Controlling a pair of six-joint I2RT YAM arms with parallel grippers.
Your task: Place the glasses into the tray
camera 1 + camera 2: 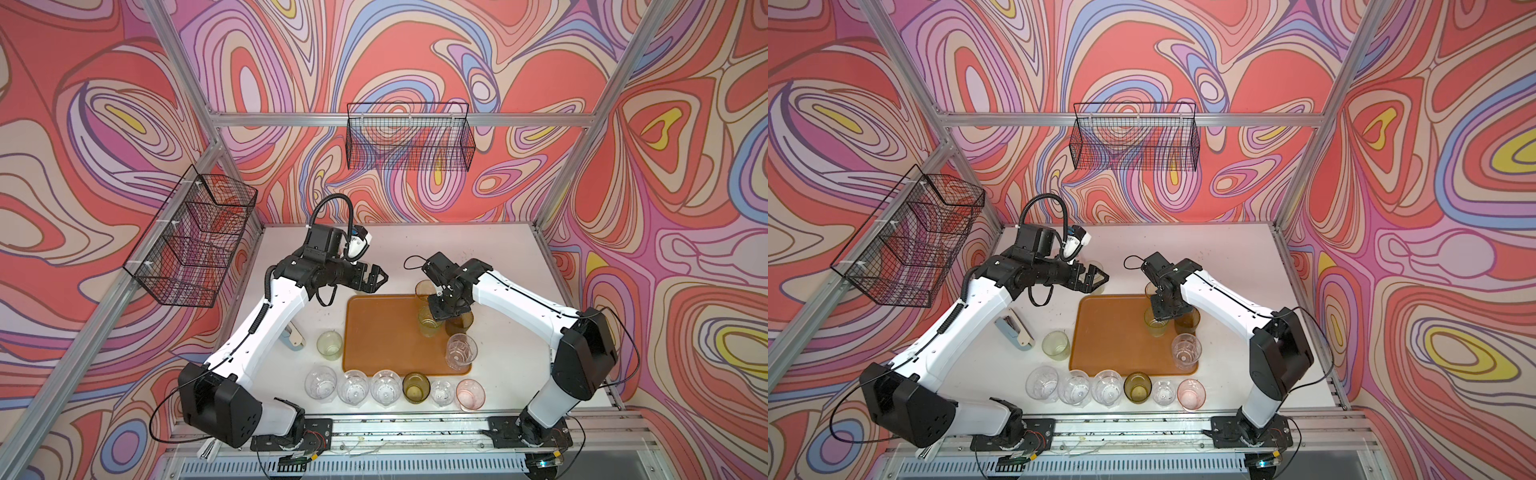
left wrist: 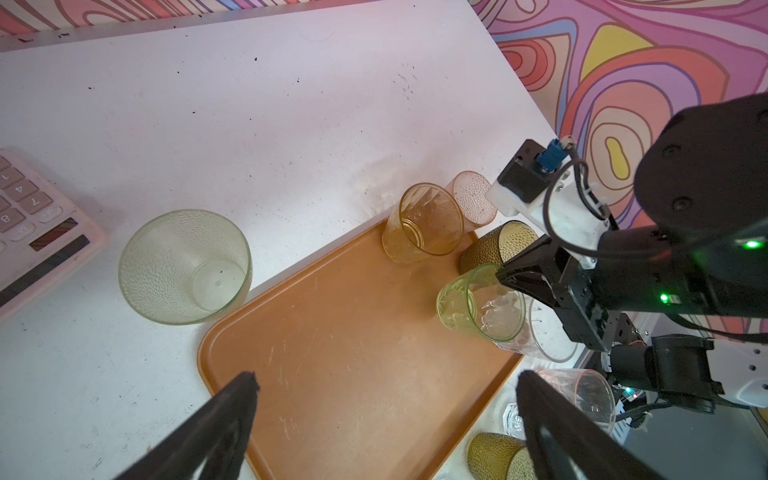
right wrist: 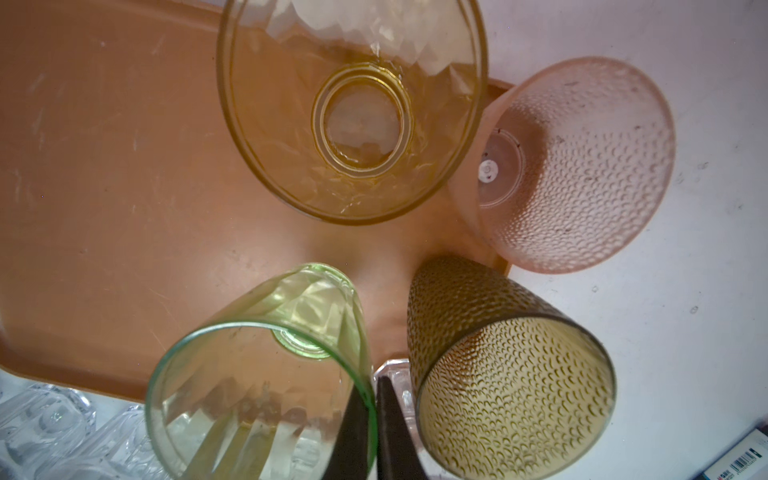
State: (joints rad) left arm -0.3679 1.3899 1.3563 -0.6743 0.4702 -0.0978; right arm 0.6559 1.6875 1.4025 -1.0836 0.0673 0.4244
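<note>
My right gripper is shut on the rim of a green faceted glass, one finger inside it and one outside. It holds the glass upright over the orange-brown tray. An amber glass, a brown dotted glass and a clear glass stand in the tray. A pink dotted glass stands just off its corner. My left gripper hangs open and empty above the tray's far left corner, near a pale green glass. Several more glasses line the table's front.
Another pale green glass stands left of the tray, beside a stapler. A calculator lies on the table at the back left. Black wire baskets hang on the back wall and the left wall.
</note>
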